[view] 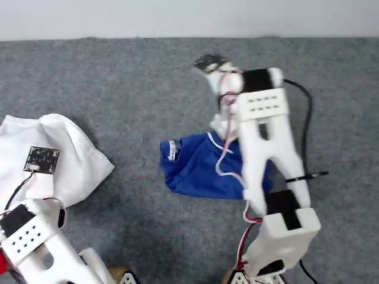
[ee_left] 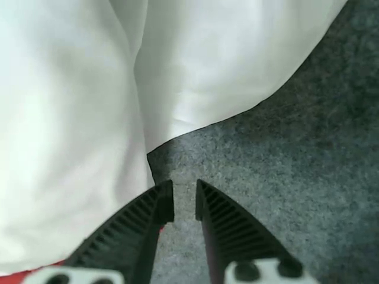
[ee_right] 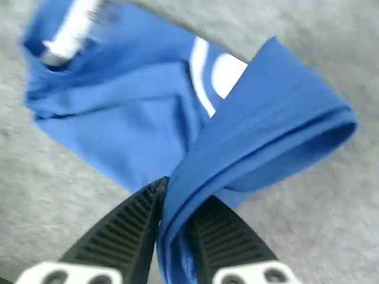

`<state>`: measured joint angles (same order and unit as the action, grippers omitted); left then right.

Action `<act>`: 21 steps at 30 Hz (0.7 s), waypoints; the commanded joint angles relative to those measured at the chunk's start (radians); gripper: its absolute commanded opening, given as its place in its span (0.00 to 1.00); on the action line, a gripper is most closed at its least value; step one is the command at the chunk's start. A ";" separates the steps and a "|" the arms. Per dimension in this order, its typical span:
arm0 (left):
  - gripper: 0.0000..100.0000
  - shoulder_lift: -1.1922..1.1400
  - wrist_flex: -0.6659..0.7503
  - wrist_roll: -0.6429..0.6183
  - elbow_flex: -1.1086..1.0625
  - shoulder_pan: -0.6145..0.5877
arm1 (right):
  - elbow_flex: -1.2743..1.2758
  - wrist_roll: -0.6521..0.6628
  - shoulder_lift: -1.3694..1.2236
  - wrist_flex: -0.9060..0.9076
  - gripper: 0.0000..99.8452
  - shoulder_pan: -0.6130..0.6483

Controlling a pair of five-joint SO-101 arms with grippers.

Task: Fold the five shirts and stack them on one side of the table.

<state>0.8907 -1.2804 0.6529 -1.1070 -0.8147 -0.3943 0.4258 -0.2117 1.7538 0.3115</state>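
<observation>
high view is showing two shirts lying on the grey tabletop (view: 118, 89): one white shirt (view: 65, 154) at the left edge and one blue shirt (view: 198, 168) near the middle, well apart from each other. two arms are rising from the near edge, one by each shirt. the right wrist view is giving what the arm is covering in the high view: the right hand (ee_right: 174, 201) is clamping a fold of the blue shirt, with the cloth running out from between its fingers and the rest of the shirt lying on the tabletop beyond. the left wrist view is showing the left hand (ee_left: 185, 198) with its fingers a little apart, grey tabletop showing through the gap, hanging just beside the white shirt's edge.
</observation>
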 commanded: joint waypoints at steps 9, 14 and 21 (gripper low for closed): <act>0.07 0.017 -0.002 0.008 0.010 0.000 | -0.005 -0.069 0.025 0.002 0.01 0.145; 0.07 0.017 -0.002 0.008 0.008 0.000 | -0.015 -0.008 -0.054 0.002 0.01 0.176; 0.07 0.017 0.003 0.008 0.008 0.000 | -0.160 0.020 -0.208 0.007 0.01 0.219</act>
<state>0.8907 -1.2804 0.6529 -1.1070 -0.8147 -0.4649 0.4289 -0.3974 1.7522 0.5171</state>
